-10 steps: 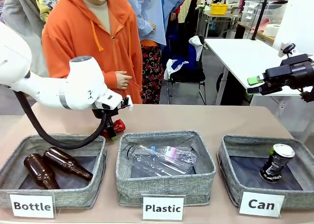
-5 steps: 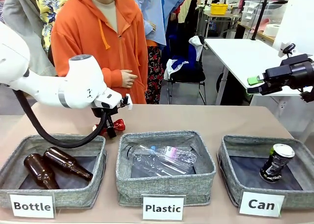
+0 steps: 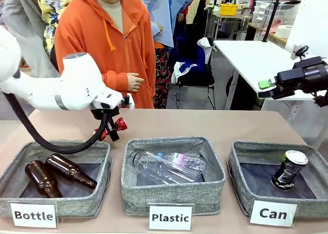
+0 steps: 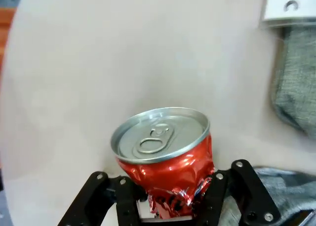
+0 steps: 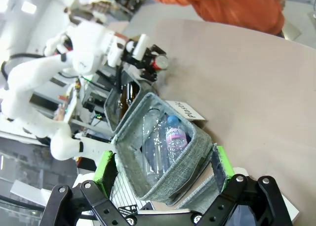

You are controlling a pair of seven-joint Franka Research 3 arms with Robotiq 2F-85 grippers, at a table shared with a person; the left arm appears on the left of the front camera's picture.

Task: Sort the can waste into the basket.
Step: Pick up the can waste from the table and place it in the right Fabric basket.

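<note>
My left gripper point(image 3: 111, 129) is shut on the crushed red can point(image 3: 119, 124) and holds it just above the table, behind the gap between the left and middle bins. In the left wrist view the red can point(image 4: 165, 157) shows its silver top, and its crumpled lower part is pinched between the fingers of my left gripper point(image 4: 168, 199). A dark can point(image 3: 288, 170) with a silver top leans inside the grey basket point(image 3: 241, 178) behind the "Can" card point(image 3: 273, 212). High at the right, my right gripper point(image 3: 266, 89) hangs open with nothing in it; its green pads point(image 5: 106, 169) stand wide apart.
The "Bottle" bin point(image 3: 15, 172) holds two brown glass bottles point(image 3: 69, 170). The "Plastic" bin point(image 3: 130, 185) holds clear bottles point(image 3: 166, 165). A person in an orange hoodie point(image 3: 110, 39) stands at the far edge of the table, hand near the waist.
My left gripper has shut on the red can and lifted it a little up and to the left. The right arm has stayed still.
</note>
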